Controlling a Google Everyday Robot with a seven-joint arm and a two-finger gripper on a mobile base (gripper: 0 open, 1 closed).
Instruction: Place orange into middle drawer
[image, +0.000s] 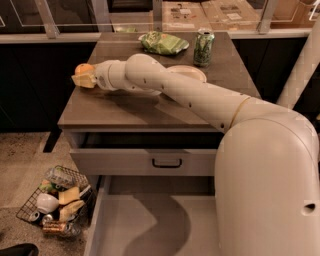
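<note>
Arm (200, 100): smooth off-white plastic, tubular segments with rounded joints, reaching across the table (115, 112) from the right. The end effector (81, 78) is at the table's left edge, above the top, its pale yellowish fingers (86, 81) clenched on the orange (84, 68). The orange is small, round and glossy, sitting at the fingertips with only its upper half showing, over the table's left rim and well apart from the drawers.

Table top is flat, matte grey-brown with a faint wood grain, rectangular. On it at the back: a crinkly green bag (163, 43) lying flat, and an upright green can (203, 47), cylindrical with a metal top, to its right. A shallow round white dish (192, 73) lies near the middle, partly hidden by the arm.

Below the top, the upper drawer (130, 162) has a pale grey flat front and a black bar handle (166, 163), and is pulled out a little. The middle drawer (145, 227) is pulled far out, with a plain smooth grey floor and low pale side walls; the arm's shadow falls on it.

On the speckled floor at left is a wire basket (31, 205) holding a white bowl, cans and packets.
</note>
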